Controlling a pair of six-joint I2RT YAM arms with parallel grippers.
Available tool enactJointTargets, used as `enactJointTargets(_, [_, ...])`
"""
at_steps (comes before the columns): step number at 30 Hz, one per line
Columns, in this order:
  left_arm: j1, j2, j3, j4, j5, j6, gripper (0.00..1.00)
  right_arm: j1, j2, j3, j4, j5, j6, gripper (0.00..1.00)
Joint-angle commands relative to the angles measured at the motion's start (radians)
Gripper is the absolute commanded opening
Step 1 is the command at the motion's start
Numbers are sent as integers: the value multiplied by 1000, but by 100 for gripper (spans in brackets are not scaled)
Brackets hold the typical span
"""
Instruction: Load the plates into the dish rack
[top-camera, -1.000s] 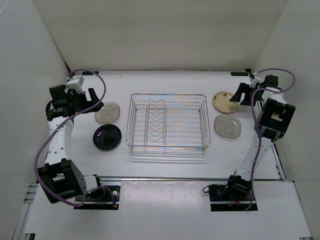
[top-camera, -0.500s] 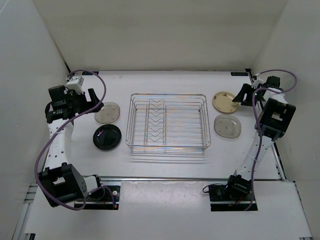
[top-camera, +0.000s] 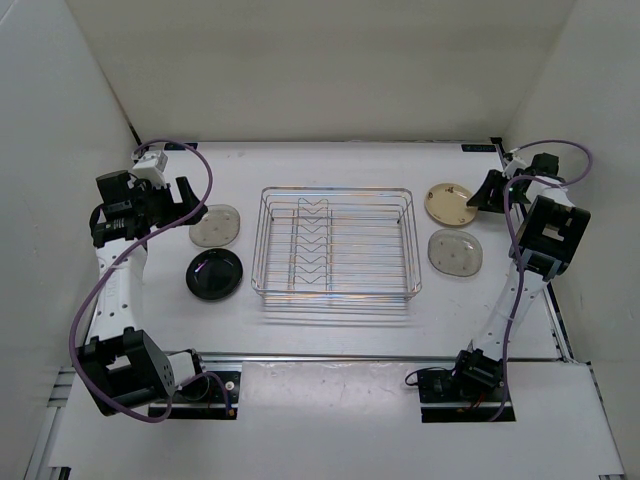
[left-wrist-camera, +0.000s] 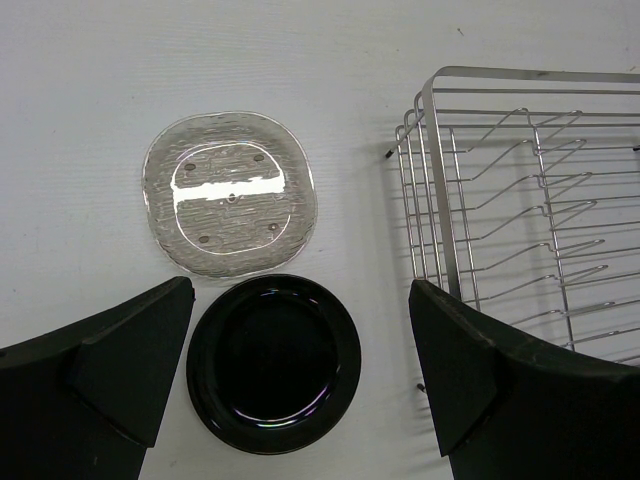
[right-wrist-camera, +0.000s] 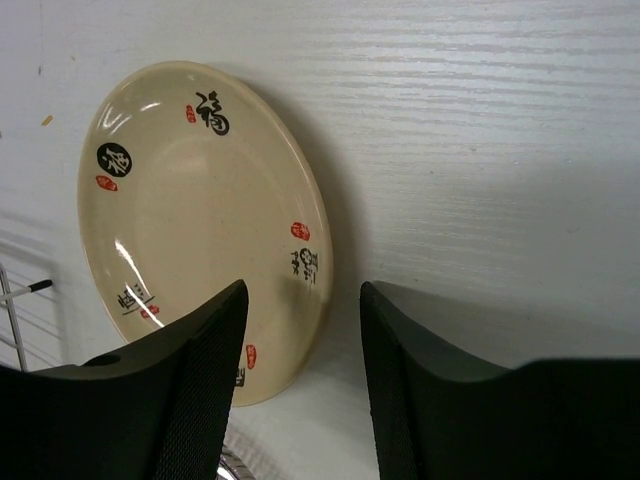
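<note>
White table (top-camera: 330, 165) walled on three sides. The chrome wire dish rack (top-camera: 333, 245) sits at its centre holding no plates, with bare strips of table on either side. Left of it lie a smoky-grey plate (top-camera: 215, 225) and, nearer, a black plate (top-camera: 214, 273). To the right lie a tan plate (right-wrist-camera: 190, 210), its rim printed with black Chinese characters, one reading 福, and red seals, and a second grey plate (top-camera: 455, 252). The left gripper (left-wrist-camera: 300, 300) hovers with jaws spread wide. The right gripper (right-wrist-camera: 303, 292) has jaws parted over the tan plate's outer edge.
</note>
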Motion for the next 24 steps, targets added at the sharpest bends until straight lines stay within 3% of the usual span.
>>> enactJointTargets(1, [-4, -33, -1, 6, 23, -4, 100, -4, 23, 20, -3, -20, 3, 52])
enactJointTargets(21, [-4, -51, -11, -3, 23, -4, 100, -13, 3, -7, -30, -35, -7, 22])
enactJointTargets(24, [-4, -51, -11, -3, 23, -4, 100, -13, 3, -17, -30, -35, -7, 14])
